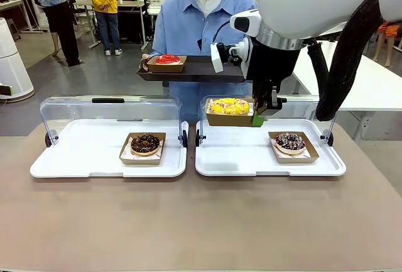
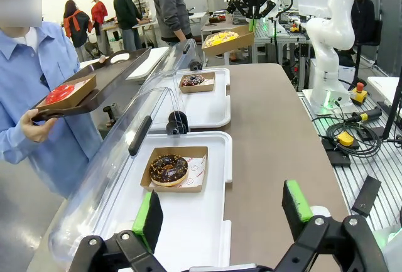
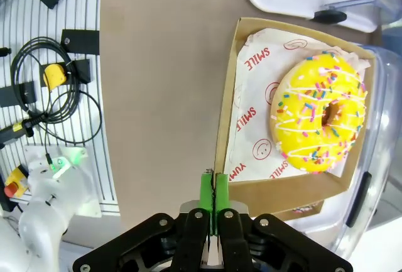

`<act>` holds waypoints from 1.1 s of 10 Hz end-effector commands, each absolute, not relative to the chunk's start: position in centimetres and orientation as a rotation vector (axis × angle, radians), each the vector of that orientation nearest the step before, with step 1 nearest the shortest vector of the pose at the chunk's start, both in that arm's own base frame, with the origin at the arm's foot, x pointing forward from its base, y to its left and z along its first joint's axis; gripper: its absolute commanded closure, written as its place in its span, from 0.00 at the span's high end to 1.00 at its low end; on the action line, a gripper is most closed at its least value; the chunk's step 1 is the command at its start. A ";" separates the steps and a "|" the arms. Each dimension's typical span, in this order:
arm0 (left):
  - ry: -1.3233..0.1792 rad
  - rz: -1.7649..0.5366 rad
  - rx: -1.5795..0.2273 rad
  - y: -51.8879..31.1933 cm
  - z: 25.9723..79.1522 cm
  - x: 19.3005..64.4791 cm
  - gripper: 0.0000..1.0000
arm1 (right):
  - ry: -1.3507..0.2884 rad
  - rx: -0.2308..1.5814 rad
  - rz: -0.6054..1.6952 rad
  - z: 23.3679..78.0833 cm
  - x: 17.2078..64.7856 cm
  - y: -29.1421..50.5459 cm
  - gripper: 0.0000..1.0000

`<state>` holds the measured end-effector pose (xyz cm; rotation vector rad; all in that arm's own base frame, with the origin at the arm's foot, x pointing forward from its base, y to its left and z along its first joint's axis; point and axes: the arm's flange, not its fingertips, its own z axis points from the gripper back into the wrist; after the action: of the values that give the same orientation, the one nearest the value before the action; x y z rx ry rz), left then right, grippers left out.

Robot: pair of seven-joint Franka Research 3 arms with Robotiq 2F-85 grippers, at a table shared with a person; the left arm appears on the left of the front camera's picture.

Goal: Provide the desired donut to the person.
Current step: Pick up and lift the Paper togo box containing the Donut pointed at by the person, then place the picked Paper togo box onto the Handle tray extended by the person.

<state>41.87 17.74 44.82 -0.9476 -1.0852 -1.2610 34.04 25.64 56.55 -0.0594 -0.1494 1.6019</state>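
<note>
A yellow sprinkled donut (image 1: 229, 105) (image 3: 320, 120) (image 2: 220, 38) lies in a brown cardboard tray (image 3: 233, 121), held in the air above the right white tray. My right gripper (image 1: 258, 119) (image 3: 213, 190) is shut on that cardboard tray's edge. The person (image 1: 198, 27) (image 2: 28, 77) in a light blue shirt stands across the table holding a dark serving tray (image 1: 201, 69) (image 2: 81, 99) with a red donut (image 1: 168, 59) (image 2: 61, 92) on it. My left gripper (image 2: 220, 215) is held open off to the left of the left tray, with nothing between its fingers.
A chocolate donut (image 1: 145, 144) (image 2: 168, 168) sits on the left white tray (image 1: 75, 159). Another chocolate sprinkled donut (image 1: 290, 141) (image 2: 193, 80) sits on the right white tray (image 1: 239, 159). Clear lids (image 1: 107, 108) stand open behind both trays. Bare brown table (image 1: 201, 222) lies in front.
</note>
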 end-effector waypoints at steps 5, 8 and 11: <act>-1.093 -1.263 -0.949 17.8 45.0 41.8 1.00 | -0.144 -0.065 1.600 56.3 33.9 25.7 0.00; -1.093 -1.263 -0.949 17.8 45.0 41.8 1.00 | -0.144 -0.065 1.600 56.3 33.9 25.7 0.00; -1.093 -1.263 -0.949 17.8 45.0 41.8 1.00 | -0.144 -0.065 1.600 56.3 33.9 25.7 0.00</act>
<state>41.87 17.74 44.82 -0.9476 -1.0852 -1.2610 34.05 25.63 56.55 -0.0592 -0.1494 1.6018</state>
